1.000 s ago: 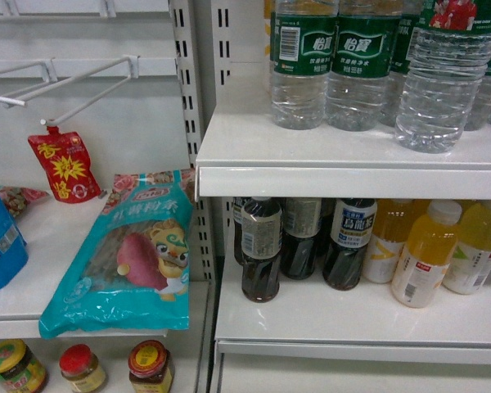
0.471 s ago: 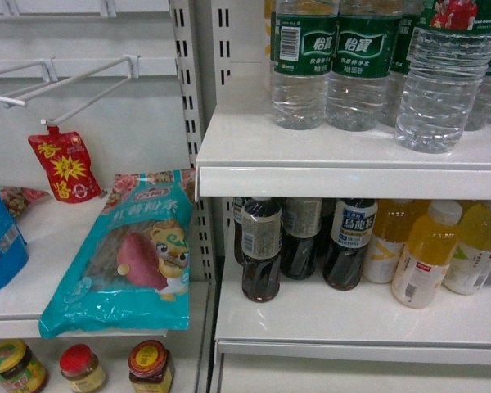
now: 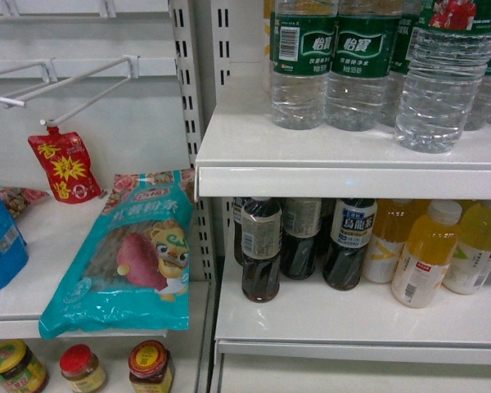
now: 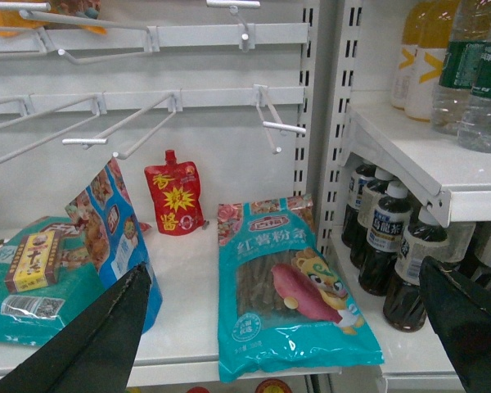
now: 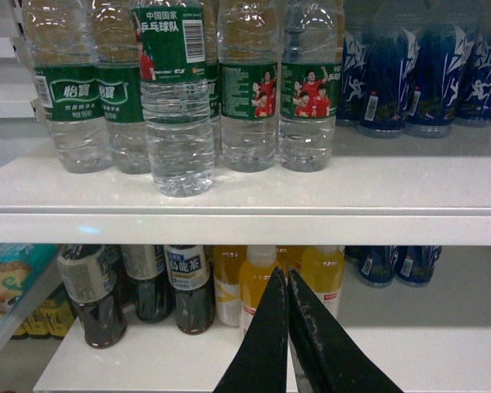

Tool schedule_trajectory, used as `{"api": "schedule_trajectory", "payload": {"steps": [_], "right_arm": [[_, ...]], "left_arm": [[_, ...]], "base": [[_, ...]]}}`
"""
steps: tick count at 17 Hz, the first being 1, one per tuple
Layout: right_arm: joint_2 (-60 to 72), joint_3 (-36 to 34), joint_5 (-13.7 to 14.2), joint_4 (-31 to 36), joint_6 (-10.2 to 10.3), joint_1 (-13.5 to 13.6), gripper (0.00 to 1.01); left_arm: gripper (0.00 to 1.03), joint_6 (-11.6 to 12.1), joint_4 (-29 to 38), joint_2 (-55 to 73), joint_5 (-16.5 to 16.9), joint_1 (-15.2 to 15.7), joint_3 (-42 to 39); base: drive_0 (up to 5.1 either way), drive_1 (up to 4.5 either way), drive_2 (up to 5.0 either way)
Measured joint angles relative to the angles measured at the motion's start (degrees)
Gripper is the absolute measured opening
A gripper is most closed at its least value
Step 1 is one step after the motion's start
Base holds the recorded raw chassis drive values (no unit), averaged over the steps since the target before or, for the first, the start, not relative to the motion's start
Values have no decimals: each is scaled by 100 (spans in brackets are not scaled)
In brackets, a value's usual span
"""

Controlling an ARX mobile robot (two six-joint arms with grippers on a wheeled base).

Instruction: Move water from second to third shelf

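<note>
So the water (image 5: 178, 106) is standing upright on the upper white shelf (image 5: 245, 196), out front of the row of other green-label bottles (image 5: 74, 90), closest to the shelf edge; in the head view it's way up at 2 o'clock (image 3: 442, 82). Right pincer (image 5: 287, 327) sits low at 6 o'clock in its own camera, both black fingers pressed together, clenched with nothing in it, well below the water and in front of the yellow juice bottles (image 5: 258, 286) on the lower shelf. Left pincer (image 4: 286, 327) is spread wide, released, one finger at 7 o'clock and the other at 4 o'clock, hanging over the teal sweet potato noodle bag (image 4: 286, 303) on the neighbouring shelf. Dark tea bottles (image 3: 262, 250) stand under the water shelf, a red pouch (image 3: 64, 168) stands at 9 o'clock.
</note>
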Motion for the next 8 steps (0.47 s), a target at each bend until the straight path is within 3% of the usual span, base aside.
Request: {"api": "schedule_trajectory", "payload": {"steps": [8], "right_arm": [[-466, 0, 0, -481, 0, 0, 2]], "left_arm": [[98, 0, 0, 0, 2, 0, 0]], "base": [[0, 0, 0]]}}
